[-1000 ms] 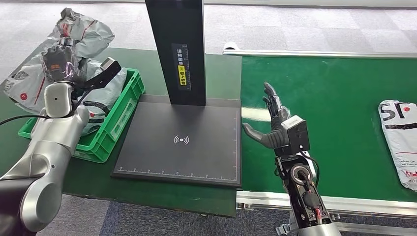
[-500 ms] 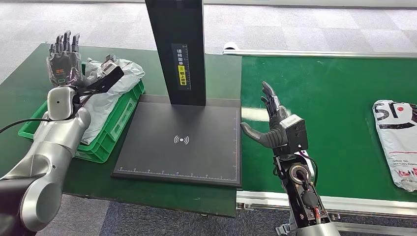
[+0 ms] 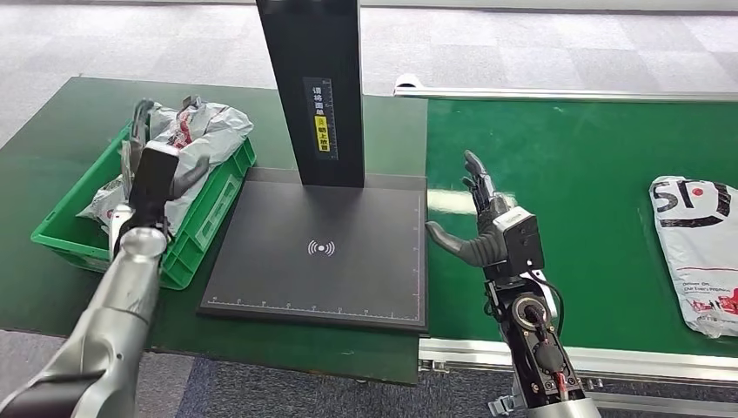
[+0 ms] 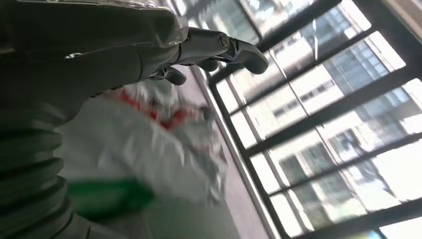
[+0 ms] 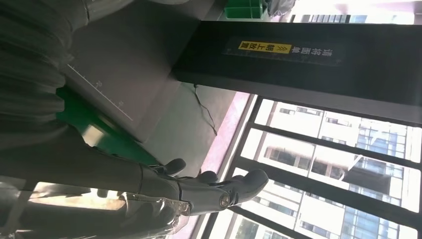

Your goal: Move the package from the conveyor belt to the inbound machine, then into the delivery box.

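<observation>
Green crate (image 3: 202,228) beside the scanner pad (image 3: 321,248) already has a package (image 3: 198,132). Left hand (image 4: 149,50) hangs empty over it, fingers loosely apart, and right hand (image 3: 477,222) is spread and empty. Next package (image 3: 703,252) on the belt (image 3: 592,157) probably needs a right-hand reach.

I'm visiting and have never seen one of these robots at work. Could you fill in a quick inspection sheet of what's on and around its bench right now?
Surface: green table on the left, green conveyor belt on the right.
Job's things: white package lies flat on the belt at the far right; black inbound machine has a bare plate; green delivery box holds crumpled grey-white packages.
Clutter: nothing seen.
Hands: left hand over the box, holding nothing; right hand open, fingers spread, over the belt's near end.
Cables: thin wires along the right forearm.
Surroundings: grey tiled floor; large windows.
</observation>
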